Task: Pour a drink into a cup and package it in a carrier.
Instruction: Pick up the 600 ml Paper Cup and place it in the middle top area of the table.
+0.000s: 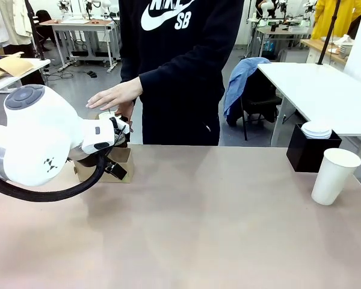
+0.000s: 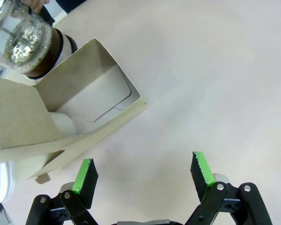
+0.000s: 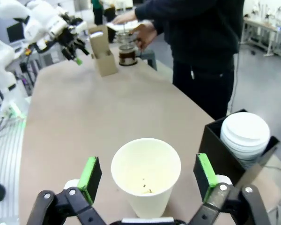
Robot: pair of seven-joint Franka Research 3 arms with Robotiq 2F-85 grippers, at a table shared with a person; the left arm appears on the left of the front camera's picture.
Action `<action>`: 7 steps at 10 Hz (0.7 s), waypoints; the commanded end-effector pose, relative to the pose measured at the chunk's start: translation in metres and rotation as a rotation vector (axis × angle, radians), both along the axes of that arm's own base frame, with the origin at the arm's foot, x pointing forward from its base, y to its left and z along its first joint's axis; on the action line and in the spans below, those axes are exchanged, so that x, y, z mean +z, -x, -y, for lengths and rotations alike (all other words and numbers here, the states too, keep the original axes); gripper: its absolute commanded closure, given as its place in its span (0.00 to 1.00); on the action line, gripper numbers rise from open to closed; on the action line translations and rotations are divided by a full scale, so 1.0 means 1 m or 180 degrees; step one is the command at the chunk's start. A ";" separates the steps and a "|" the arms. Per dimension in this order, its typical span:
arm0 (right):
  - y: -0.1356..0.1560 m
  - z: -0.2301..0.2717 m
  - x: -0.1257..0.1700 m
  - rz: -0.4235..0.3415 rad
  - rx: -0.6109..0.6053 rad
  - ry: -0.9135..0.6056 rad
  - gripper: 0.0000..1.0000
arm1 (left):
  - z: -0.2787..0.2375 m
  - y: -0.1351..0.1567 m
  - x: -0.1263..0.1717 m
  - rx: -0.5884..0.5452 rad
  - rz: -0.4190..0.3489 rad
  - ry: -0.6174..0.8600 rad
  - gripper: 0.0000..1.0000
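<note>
Right wrist view, nearest first: the right gripper [image 3: 147, 180] is open, its green pads [image 3: 90, 176] wide apart at nine and three o'clock of the cup [image 3: 146, 164], neither touching it. The cup is upright on the bench [image 3: 84, 122] and empty but for a few dark specks at the bottom. Just beside it at two o'clock is a black box [image 3: 214, 140] holding a stack of white lids [image 3: 246, 133]. Far off at eleven o'clock the carrier [image 3: 103, 51] is near the bench's far edge. Just beside it is a glass jug [image 3: 125, 42] holding the dark drink [image 3: 127, 56], with a person's hand [image 3: 144, 34] on the jug. In the left wrist view the left gripper [image 2: 145, 171] is open too, over bare bench, the carrier's corner at ten o'clock of it.

The cup looks light and thin-walled, likely to buckle or skid if pinched hard. The best hold is probably around the middle of the wall, below the stiffer rim, with a mild squeeze. Once filled it should be heavier and apt to slosh, so it wants carrying plumb into a carrier hole.
</note>
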State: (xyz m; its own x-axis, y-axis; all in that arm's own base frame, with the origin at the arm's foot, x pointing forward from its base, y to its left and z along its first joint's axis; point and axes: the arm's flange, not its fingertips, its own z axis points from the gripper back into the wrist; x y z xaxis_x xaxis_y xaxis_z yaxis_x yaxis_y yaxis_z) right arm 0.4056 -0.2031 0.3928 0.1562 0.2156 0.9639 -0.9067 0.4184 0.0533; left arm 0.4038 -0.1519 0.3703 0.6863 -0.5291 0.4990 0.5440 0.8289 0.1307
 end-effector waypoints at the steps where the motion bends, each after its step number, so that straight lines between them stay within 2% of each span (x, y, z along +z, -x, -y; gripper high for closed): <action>1: 0.015 0.004 0.023 0.0084 0.0013 0.0060 0.00 | 0.000 0.000 0.000 -0.0001 0.0000 0.0000 0.00; 2: 0.015 0.004 0.023 0.0084 0.0013 0.0060 0.00 | 0.000 0.000 0.000 -0.0001 0.0000 0.0000 0.00; 3: 0.005 0.005 0.009 0.0050 -0.0019 0.0036 0.00 | 0.000 0.000 0.000 -0.0001 0.0000 0.0000 0.00; 4: -0.003 0.026 -0.007 0.0185 -0.0070 -0.0236 0.00 | 0.000 0.000 0.000 -0.0001 0.0000 0.0000 0.00; 6: 0.004 0.057 -0.049 0.0540 0.0020 -0.0705 0.00 | 0.000 0.000 0.000 -0.0001 0.0000 0.0000 0.00; 7: 0.007 0.064 -0.068 0.0536 0.0059 -0.0821 0.00 | 0.000 0.000 0.000 -0.0001 0.0000 0.0000 0.00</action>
State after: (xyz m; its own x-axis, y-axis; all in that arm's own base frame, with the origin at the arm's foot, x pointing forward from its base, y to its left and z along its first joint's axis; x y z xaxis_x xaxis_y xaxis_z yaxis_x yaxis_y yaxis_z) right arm 0.3877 -0.2483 0.3403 0.0399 0.0182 0.9990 -0.8992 0.4367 0.0280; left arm 0.4039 -0.1517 0.3703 0.6865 -0.5288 0.4990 0.5436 0.8291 0.1308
